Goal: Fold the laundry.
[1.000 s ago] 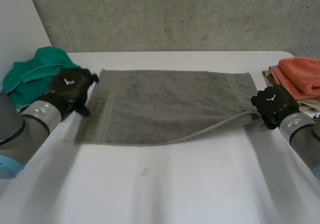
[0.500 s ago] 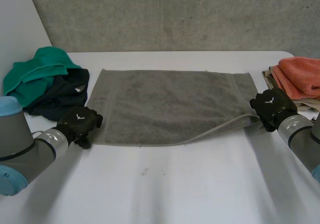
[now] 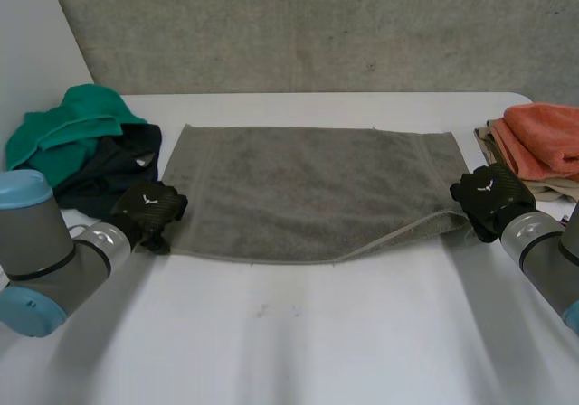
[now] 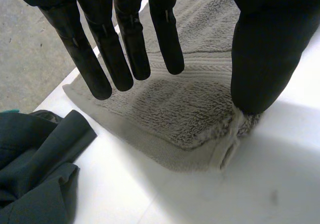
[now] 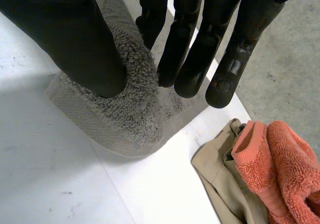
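Two hands of mine are on one grey towel (image 3: pixel 308 183), one at each near corner. My left hand (image 3: pixel 150 211) is at the near left corner. In the left wrist view this hand (image 4: pixel 125 44) has its fingers straight and spread above the pile, and the thumb tip rests on the cloth just inside the corner. It is wide and grips nothing. The corner hem curls up a little beside the thumb.

My right hand (image 3: pixel 488 199) holds the near right corner. In the right wrist view a ridge of towel rises between the thumb and fingers of this hand (image 5: pixel 65 29) and is pinched there. From that grip the towel's near edge comes off the surface (image 3: pixel 317 333) and slopes down toward the middle, where it lies flat again. The rest of the towel is spread across the middle of the surface, its long side running left to right.

Just beside my left hand, toward the surface's left edge, lies a crumpled dark garment (image 3: pixel 109 174), with a green cloth (image 3: pixel 63 129) heaped against its far side. By the right edge, near my right hand, an orange towel (image 3: pixel 543 134) sits on a beige cloth (image 5: pixel 220 181). In the right wrist view a strip of bare surface separates that cloth from the grey towel's corner.
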